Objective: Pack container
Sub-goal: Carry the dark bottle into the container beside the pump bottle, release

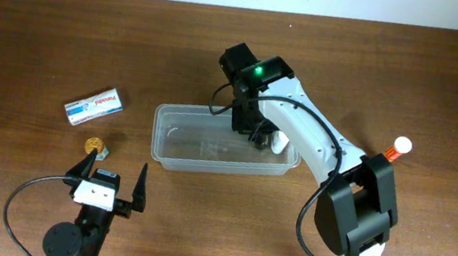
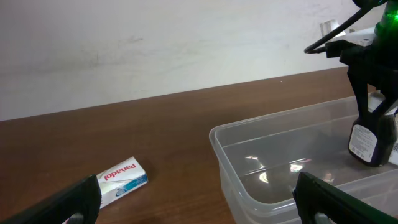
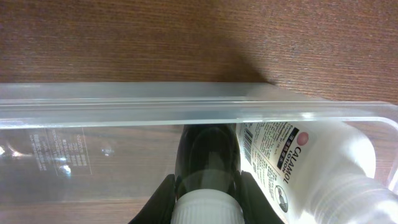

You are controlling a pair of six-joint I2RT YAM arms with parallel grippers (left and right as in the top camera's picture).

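The clear plastic container sits mid-table. My right gripper reaches down into its right end and is shut on a dark bottle with a white cap, held upright with its base near the tub floor. The dark bottle also shows in the left wrist view. A white calamine lotion bottle lies in the container beside it, at the right end. My left gripper is open and empty near the front left, apart from the container's near corner.
A white Panadol box lies on the table left of the container, also in the left wrist view. A small gold-topped item sits just ahead of the left gripper. A bottle with an orange-and-white cap stands at the right.
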